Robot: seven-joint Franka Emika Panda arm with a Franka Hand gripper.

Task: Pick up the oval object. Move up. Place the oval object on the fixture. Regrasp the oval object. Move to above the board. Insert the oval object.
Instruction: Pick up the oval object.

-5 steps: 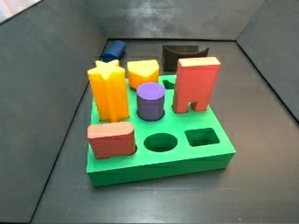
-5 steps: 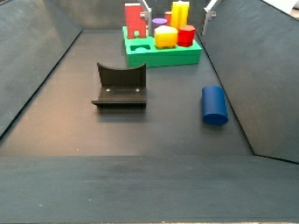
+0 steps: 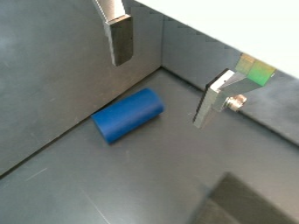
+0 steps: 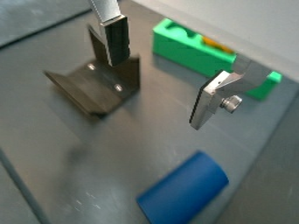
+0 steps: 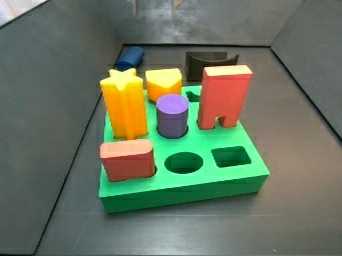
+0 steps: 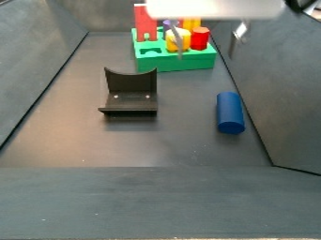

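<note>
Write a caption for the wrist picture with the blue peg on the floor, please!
Open gripper hovers empty above the blue oval peg lying on its side.

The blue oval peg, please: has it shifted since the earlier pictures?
No. In a side view the blue oval peg lies where it did, right of the fixture, untouched.

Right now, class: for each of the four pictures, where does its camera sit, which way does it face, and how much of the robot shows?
Wrist view: on the arm, looking down at the blue peg on the floor; gripper open above it.
Wrist view: same mount, taking in the fixture, board and peg.
Side view: at the board's end, facing the peg behind; only fingertips at the top edge.
Side view: opposite end, facing the board; gripper hangs above.
All four share the peg.
</note>
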